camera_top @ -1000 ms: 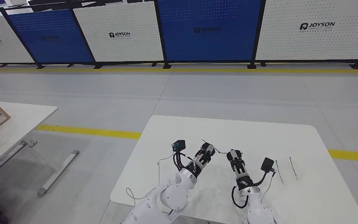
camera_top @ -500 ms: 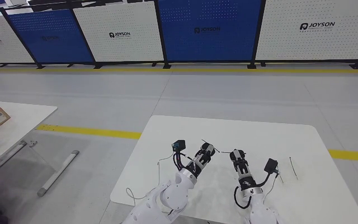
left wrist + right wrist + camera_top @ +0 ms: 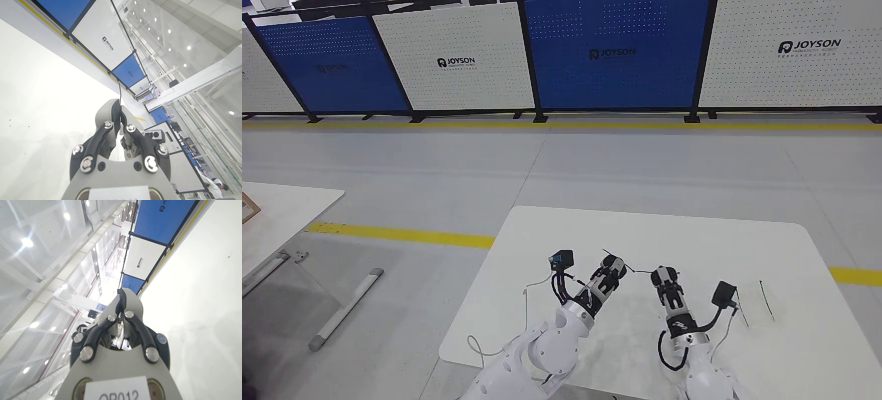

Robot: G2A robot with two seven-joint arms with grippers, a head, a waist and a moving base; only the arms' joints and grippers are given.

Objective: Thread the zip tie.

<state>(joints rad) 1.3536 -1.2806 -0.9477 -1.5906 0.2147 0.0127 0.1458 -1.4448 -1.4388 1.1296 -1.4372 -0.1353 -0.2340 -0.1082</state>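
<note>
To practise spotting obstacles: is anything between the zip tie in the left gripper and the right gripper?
Something visible does. A thin dark tie shows between the zip tie, pinched in the left gripper, and the right gripper.

The tie (image 3: pixel 119 91) bars the narrow gap between the fingertips of the left gripper (image 3: pixel 614 264) and the right gripper (image 3: pixel 661 273). Ahead of both, the table (image 3: pixel 572 240) gives room. Two spare ties (image 3: pixel 765 298) lie outboard of the right fingers.
</note>
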